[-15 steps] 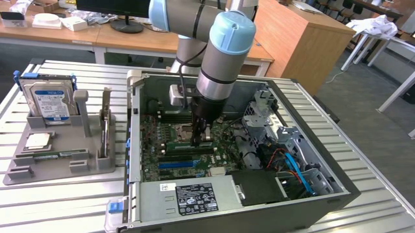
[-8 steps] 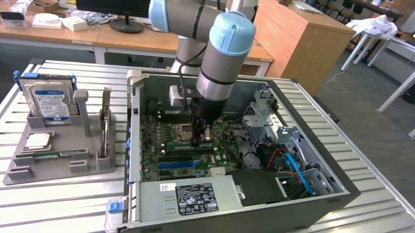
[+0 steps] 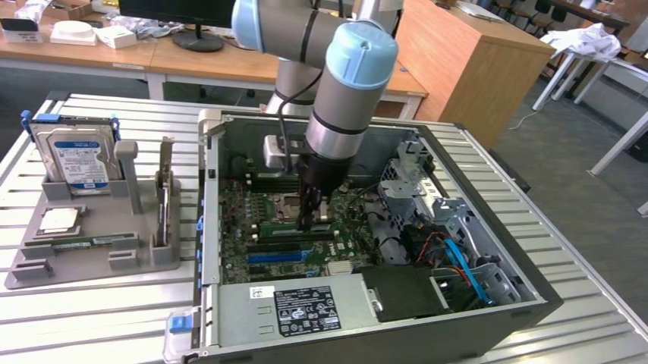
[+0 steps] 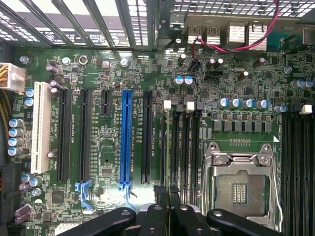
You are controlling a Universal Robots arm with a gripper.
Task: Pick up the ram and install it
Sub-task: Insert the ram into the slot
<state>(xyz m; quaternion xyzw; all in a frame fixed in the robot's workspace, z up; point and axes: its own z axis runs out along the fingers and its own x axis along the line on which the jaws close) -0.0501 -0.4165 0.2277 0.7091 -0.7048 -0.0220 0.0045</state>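
**Exterior view**
- Arm (image 3: 344, 91): comes down from above into the open case (image 3: 506, 303). Its last link is near vertical and the blue-capped joint sits above the case's middle.
- Gripper (image 3: 309, 221): points straight down over the motherboard (image 3: 243, 227), with the tips low inside the case, between the processor socket and the long slots. Whether the tips touch the board cannot be told from here.
- Holder (image 3: 91, 265): a grey tray on the slatted tabletop (image 3: 102, 318), on the exterior view's left of the case and well apart from the gripper.
- Another ram: lies flat in the holder's front part (a narrow green stick, lengthwise across the tray), with no part of the arm near it.
- Also in the holder: a drive (image 3: 79, 155) standing upright at the back, a square silver chip (image 3: 61, 220) lying flat just behind the ram, and a card (image 3: 164, 189) standing on edge at the side nearest the case.

**Wrist view**
- Fingers (image 4: 157, 216): black and closed on a thin ram stick, seen edge-on between the tips at the gripper's (image 4: 166, 204) centre line.
- Board below them: the tips lie over the near end of the dark memory slots (image 4: 179, 147), between the blue slot (image 4: 126, 137) and the open socket (image 4: 241, 182).
- The held ram stick stands in or over one memory slot; the others show as bare dark channels with white clips at their far ends.
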